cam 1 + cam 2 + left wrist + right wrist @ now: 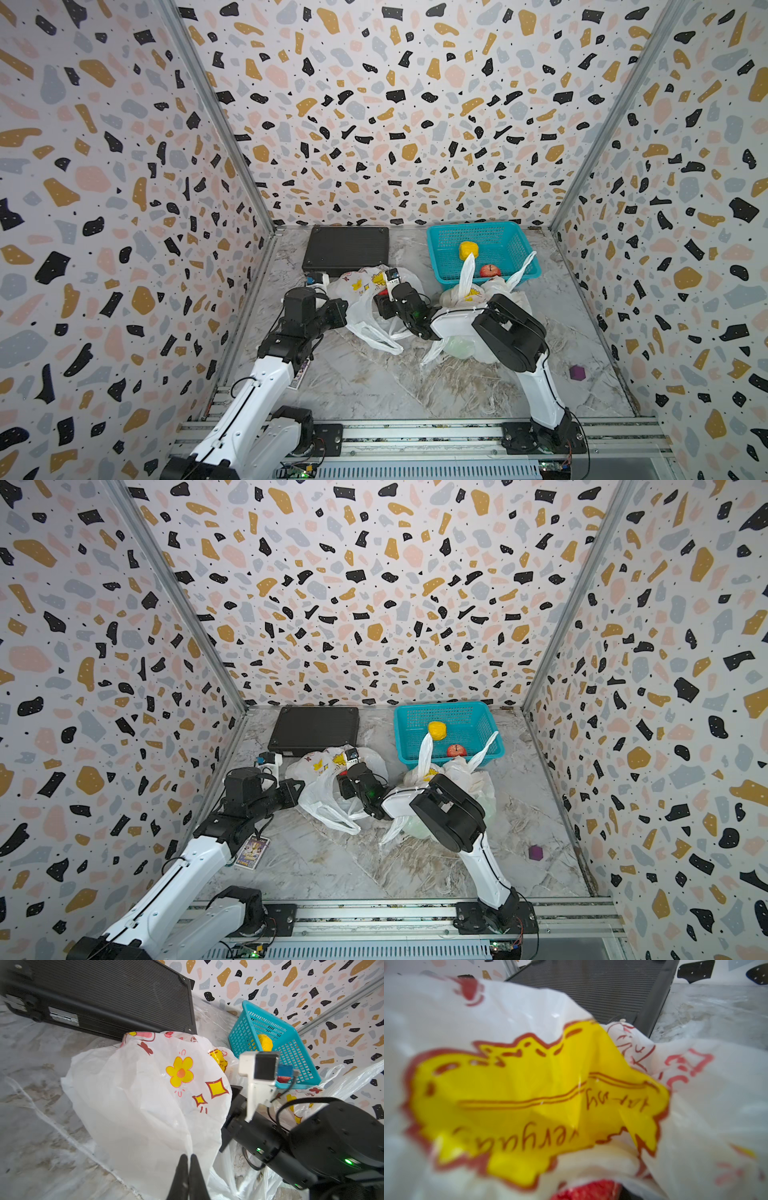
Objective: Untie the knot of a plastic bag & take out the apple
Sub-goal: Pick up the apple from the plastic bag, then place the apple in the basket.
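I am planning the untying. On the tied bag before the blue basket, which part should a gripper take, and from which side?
Probably one of its two tails: they stand up free above the bag, thin, flat, in front of the basket. Come from above, jaws across the strip, low down.

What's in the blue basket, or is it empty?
Not empty. A yellow object and a red apple sit inside the blue basket, visible in both top views.

The right gripper [343, 781] rests in the open plastic bag [316, 791], near a blue basket [440, 705] holding a red apple [456, 751].
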You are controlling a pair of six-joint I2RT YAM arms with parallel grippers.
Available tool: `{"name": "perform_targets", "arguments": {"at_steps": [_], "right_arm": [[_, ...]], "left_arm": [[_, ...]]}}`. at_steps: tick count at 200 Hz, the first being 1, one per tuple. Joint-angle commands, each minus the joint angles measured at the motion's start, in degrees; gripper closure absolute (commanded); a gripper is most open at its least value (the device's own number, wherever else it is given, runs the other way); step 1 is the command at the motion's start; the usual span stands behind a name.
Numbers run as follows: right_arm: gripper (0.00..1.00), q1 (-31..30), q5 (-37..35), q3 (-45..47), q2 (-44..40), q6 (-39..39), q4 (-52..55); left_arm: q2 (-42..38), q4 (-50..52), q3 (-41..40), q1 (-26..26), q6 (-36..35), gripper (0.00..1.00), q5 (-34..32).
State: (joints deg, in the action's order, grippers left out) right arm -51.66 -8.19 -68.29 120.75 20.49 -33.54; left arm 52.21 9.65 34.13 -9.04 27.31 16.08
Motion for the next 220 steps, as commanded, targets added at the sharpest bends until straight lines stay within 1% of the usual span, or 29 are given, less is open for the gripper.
{"name": "perform_targets", "arguments": {"at_steps": [1, 34, 50, 62, 78, 92, 104, 118, 129, 141, 158, 174, 176, 187, 202, 212, 220], "right_arm": [[0.92, -0.28, 7.91, 4.46, -6.58, -4.20, -2.79], [0.97, -0.26, 15.07, 13.64, -15.15, -7.26, -1.89], [0.97, -0.24, 18.62, 16.44, -19.65, -8.62, -0.91], [0.98, -0.28, 19.54, 17.33, -23.76, -9.24, 1.21], [0.98, -0.21, 18.03, 17.16, -30.24, -9.24, 4.53], [0.98, -0.23, 14.80, 15.57, -36.18, -9.14, 8.28], [0.98, -0.24, 9.03, 13.20, -41.10, -8.81, 12.29], [0.98, 0.27, 0.84, 9.55, -45.50, -8.80, 18.36], [0.98, 2.44, -3.84, 6.00, -46.95, -9.11, 24.21], [0.99, 7.12, -6.95, 2.52, -47.12, -7.15, 30.25], [0.99, 16.13, -4.68, -0.30, -45.91, -3.23, 35.39], [0.99, 24.16, -1.22, -2.25, -42.84, -0.73, 39.84], [0.99, 24.99, -0.98, -2.56, -42.30, -0.65, 40.15], [0.98, 28.47, -0.22, -4.59, -38.87, -0.64, 41.75], [0.96, 33.35, 3.20, -7.45, -33.22, 0.07, 43.69], [0.96, 36.12, 4.85, -8.92, -29.58, 1.06, 44.67], [0.94, 37.56, 5.76, -10.05, -26.54, 0.74, 44.65]], "left_arm": [[-0.65, 0.41, 2.47, 0.40, -1.36, 1.00, -2.72], [-0.38, 0.46, 3.94, 0.51, -1.21, 1.00, -5.87], [0.32, 1.57, 4.85, 0.51, -1.29, 1.00, -6.84], [0.72, 3.47, 5.64, 0.51, -1.53, 1.00, -9.47], [0.10, 6.73, 6.87, 0.60, -1.94, 1.00, -16.48], [-0.99, 9.97, 7.87, 0.77, -2.19, 1.00, -23.72], [-1.97, 12.73, 8.46, 1.29, -1.80, 1.00, -30.66], [-2.90, 14.10, 8.67, 2.70, -2.16, 1.00, -36.80], [-2.85, 14.05, 8.59, 4.39, -2.25, 1.00, -40.47], [-1.65, 13.83, 9.11, 7.08, -1.96, 1.00, -42.14], [1.11, 14.03, 11.64, 10.62, -1.74, 1.00, -42.27], [3.52, 14.99, 15.11, 12.29, -1.86, 1.00, -42.02], [3.80, 15.06, 15.49, 12.49, -1.99, 0.99, -41.72], [5.09, 15.23, 17.55, 13.20, -2.85, 0.81, -39.13], [6.23, 17.29, 19.92, 13.52, -2.80, 0.51, -37.44], [6.17, 18.33, 20.66, 13.52, -2.98, 0.39, -37.32], [5.61, 18.59, 20.79, 13.61, -3.00, 0.31, -37.75]]}}
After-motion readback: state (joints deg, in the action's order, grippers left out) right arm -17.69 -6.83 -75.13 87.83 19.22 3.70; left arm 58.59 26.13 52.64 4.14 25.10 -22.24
